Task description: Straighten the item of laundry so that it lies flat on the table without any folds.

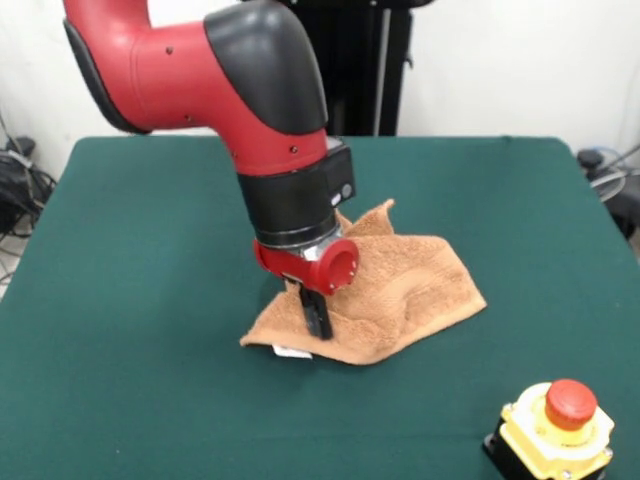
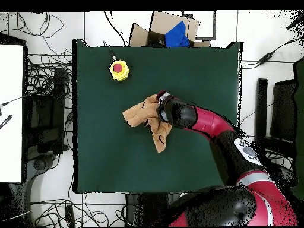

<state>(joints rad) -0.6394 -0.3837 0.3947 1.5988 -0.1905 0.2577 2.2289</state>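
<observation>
The item of laundry (image 1: 405,285) is an orange-tan terry towel lying crumpled and folded over itself near the middle of the green table (image 1: 140,260). A small white tag (image 1: 293,351) shows at its near-left corner. My gripper (image 1: 317,315) points down onto the towel's left part, with its black tip at the cloth. The wrist hides how the jaws stand. From overhead, the towel (image 2: 141,114) is bunched with one corner trailing toward the robot, and the gripper (image 2: 160,101) sits over its right edge on the table (image 2: 101,148).
A yellow box with a red emergency-stop button (image 1: 558,428) stands on the table near the front right corner; overhead it (image 2: 119,69) is a short way from the towel. Cardboard boxes (image 2: 169,29) and cables lie off the table.
</observation>
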